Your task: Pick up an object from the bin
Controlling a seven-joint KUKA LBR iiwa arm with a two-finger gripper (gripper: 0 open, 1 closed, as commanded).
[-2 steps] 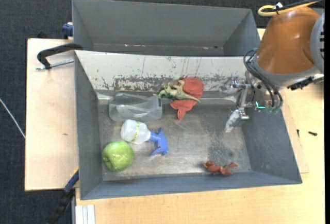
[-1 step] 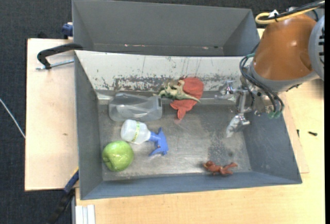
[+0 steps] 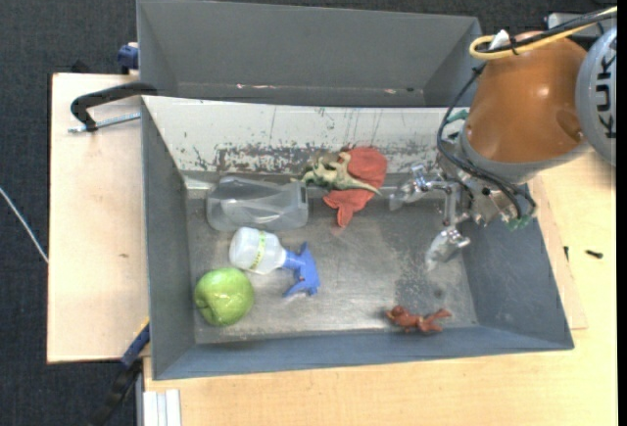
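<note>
My gripper (image 3: 435, 216) hangs at the right side of the bin, above the bare floor. Its two metal fingers stand apart, open, with nothing between them. One fingertip (image 3: 419, 188) points left toward a red floppy toy (image 3: 359, 181) with a yellowish-green figure on it, which lies against the back wall. The other fingertip (image 3: 449, 244) points down. A small red-brown piece (image 3: 417, 319) lies by the front wall, below the gripper.
A clear plastic bottle (image 3: 255, 204) lies on its side at the back left. In front of it lies a white spray bottle with a blue trigger (image 3: 272, 260). A green apple (image 3: 223, 296) sits in the front left corner.
</note>
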